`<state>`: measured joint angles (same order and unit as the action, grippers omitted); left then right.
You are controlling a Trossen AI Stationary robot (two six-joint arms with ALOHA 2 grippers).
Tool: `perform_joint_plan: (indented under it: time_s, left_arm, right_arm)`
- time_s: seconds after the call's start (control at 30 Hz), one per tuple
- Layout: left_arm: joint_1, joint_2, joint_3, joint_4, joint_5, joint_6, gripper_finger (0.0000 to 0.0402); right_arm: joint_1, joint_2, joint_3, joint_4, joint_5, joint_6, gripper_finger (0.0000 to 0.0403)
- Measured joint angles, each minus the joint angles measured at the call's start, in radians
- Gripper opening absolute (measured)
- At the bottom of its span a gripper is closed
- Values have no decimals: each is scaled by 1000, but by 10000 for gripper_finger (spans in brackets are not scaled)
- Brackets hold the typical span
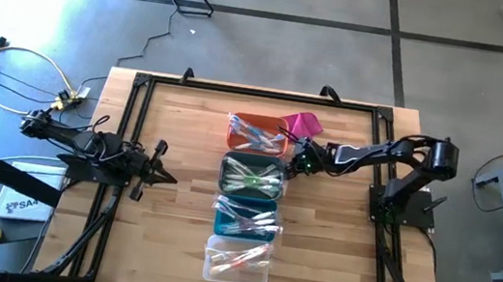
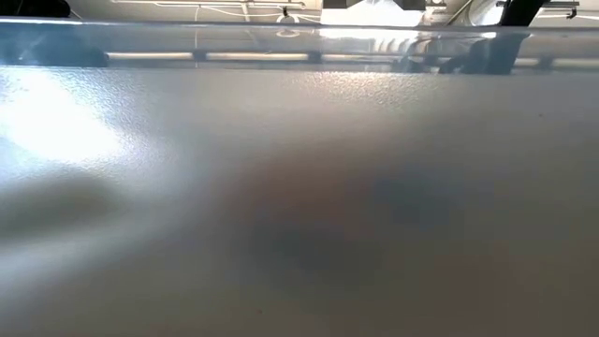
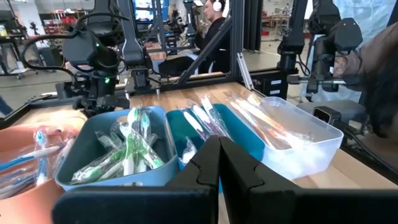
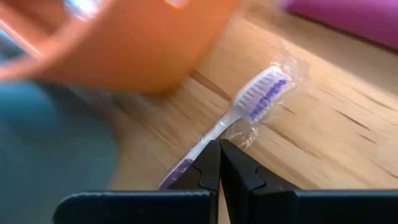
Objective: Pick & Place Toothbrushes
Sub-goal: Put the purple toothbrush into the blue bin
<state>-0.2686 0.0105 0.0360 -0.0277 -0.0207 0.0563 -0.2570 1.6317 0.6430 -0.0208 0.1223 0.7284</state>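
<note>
- The right gripper [image 1: 299,159] sits low on the wooden table [image 1: 171,238], just beside the orange rectangular bin [image 1: 256,120] and the grey rectangular bin [image 1: 249,177]; in its wrist view the dark fingers [image 4: 209,163] are pressed together over the handle end of a wrapped, purple-bristled white toothbrush [image 4: 249,104].
- That brush lies flat on the wood, outside the bins, near the magenta cloth lump [image 1: 303,124]; whether the fingers truly pinch its handle I cannot tell.
- The other wrapped toothbrushes [image 3: 134,146] already fill the orange, grey, teal [image 1: 243,218] and clear [image 1: 238,261] bins.
- Judgement call: lift slowly and straight up, because the glossy wrapper looks slippery and a thin handle can slide out.
- Clear the orange bin's wall before swinging across, then release low inside a bin.
- The left gripper [image 1: 152,172] waits at the table's left edge, fingers together and holding nothing.
</note>
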Motion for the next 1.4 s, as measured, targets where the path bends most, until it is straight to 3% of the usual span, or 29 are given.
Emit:
perform_joint_plan:
  time_s: [0.23, 0.53, 0.9, 1.03, 1.3, 1.4]
  left_arm:
    - [0, 0, 0, 2, -4, 0, 1]
    - [0, 0, 0, 3, -7, 1, 1]
    - [0, 0, 0, 3, -7, 1, 1]
    - [0, 0, 0, 3, -7, 2, 1]
    - [0, 0, 0, 3, -6, 2, 1]
    - [0, 0, 0, 3, -6, 2, 1]
  right_arm:
    - [1, -114, -6, -241, 64, 7, 3]
    - [7, -297, -5, -559, 58, 64, 3]
    - [9, -383, -5, -428, -72, 63, 6]
    - [15, -383, -5, -432, -71, 73, 29]
    - [63, -371, -5, -432, -45, 144, 132]
    - [90, -352, -5, -433, -40, 203, 150]
